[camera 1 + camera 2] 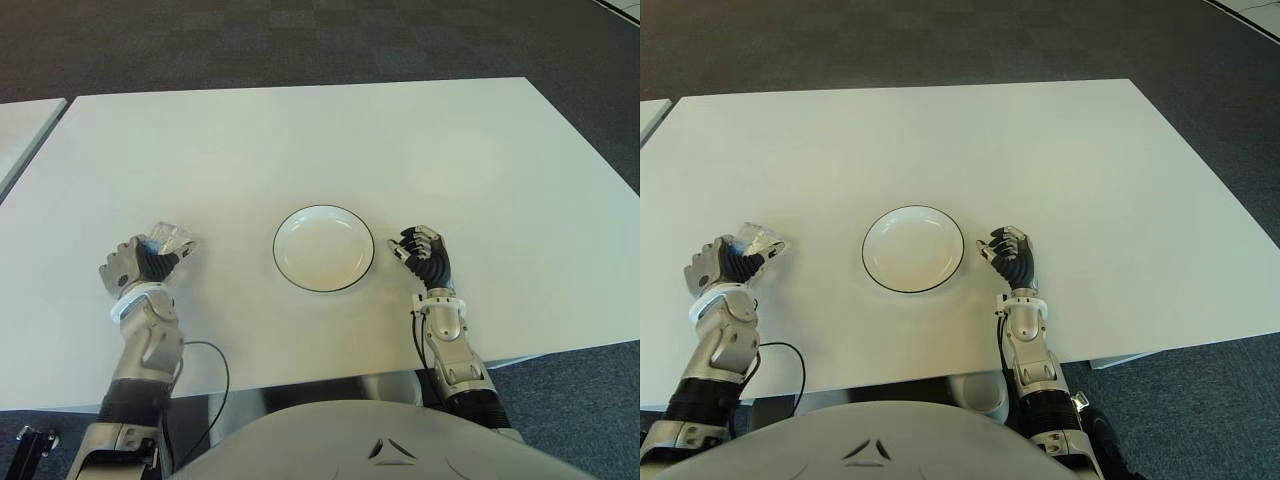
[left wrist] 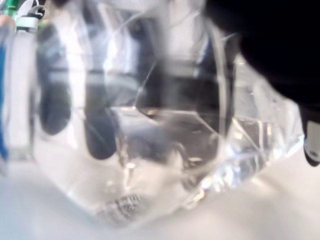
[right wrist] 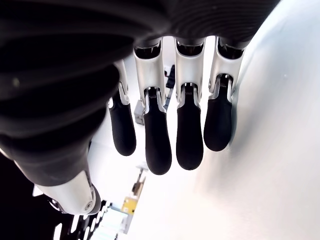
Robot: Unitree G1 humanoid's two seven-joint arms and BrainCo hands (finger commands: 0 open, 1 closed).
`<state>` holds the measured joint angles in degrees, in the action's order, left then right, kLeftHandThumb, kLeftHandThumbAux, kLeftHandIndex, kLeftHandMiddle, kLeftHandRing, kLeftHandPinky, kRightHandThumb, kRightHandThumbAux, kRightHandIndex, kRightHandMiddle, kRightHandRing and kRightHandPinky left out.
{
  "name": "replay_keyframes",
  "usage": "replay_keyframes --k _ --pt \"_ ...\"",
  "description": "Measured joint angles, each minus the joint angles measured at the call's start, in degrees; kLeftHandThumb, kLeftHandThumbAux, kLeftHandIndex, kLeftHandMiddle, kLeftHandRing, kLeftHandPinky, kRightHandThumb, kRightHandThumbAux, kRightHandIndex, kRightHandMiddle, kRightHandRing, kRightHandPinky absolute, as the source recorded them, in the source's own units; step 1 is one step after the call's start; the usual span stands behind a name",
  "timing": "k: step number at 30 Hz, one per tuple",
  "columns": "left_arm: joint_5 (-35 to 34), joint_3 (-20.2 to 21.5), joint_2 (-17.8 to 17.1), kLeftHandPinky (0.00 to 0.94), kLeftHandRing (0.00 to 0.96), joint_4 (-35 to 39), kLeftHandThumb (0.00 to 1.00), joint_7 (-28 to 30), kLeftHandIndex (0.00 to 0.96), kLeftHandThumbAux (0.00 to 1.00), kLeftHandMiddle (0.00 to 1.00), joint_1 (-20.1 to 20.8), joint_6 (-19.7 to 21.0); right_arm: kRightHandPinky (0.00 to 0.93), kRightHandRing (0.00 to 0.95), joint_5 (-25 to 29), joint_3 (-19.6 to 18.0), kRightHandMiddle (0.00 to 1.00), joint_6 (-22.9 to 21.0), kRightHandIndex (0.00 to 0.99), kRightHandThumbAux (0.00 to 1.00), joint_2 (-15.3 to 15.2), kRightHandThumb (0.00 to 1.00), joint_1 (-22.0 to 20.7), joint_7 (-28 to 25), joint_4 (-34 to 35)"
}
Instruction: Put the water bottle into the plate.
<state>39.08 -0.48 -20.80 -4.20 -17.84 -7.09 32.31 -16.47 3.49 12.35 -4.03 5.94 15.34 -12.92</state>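
While its dark fingers wrap round the clear water bottle, the left hand sits low over the white table, well to the left of the plate. Seen from the left wrist, the transparent, crumpled plastic fills the frame with the fingers showing through it and a thumb pressed on its other side, so the bottle is clasped. It is apart from the plate, with bare tabletop between them. Just beside the plate's right rim is the right hand, its fingers half curled with nothing inside them. Dark carpet lies beyond the table's far edge
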Motion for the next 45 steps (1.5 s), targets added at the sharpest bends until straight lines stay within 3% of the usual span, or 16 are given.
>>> replay_keyframes --k 6,15,20,29,45 --pt "-1.06 0.40 0.99 0.780 0.791 1.69 0.848 -2.41 0.396 0.670 0.526 -1.78 -4.52 0.520 0.558 0.04 -0.03 0.567 0.18 0.426 0.732 0.00 0.703 -0.02 -0.01 -0.10" --pt "-1.46 0.00 2.73 0.808 0.817 10.56 0.848 -2.55 0.392 0.671 0.528 -3.26 -9.86 0.510 0.551 0.04 -0.04 0.563 0.34 0.426 0.732 -0.08 0.703 -0.16 -0.03 -0.28" --pt "-1.43 -0.27 2.57 0.819 0.828 11.42 0.848 -2.62 0.391 0.672 0.530 -0.39 -13.37 0.511 0.551 0.08 -0.04 0.559 0.92 0.426 0.733 -0.14 0.703 -0.19 -0.19 -0.31" --pt "-0.66 -3.19 1.47 0.839 0.844 11.12 0.848 0.18 0.392 0.671 0.534 8.35 -16.86 0.509 0.556 0.11 -0.08 0.561 2.78 0.426 0.732 -0.44 0.703 -0.60 -0.31 -1.21" --pt "0.39 -11.50 1.06 0.803 0.847 5.38 0.850 3.55 0.393 0.670 0.535 16.02 -26.67 0.505 0.561 0.30 -0.28 0.571 4.36 0.427 0.732 -0.81 0.703 -1.15 -0.55 -2.17"
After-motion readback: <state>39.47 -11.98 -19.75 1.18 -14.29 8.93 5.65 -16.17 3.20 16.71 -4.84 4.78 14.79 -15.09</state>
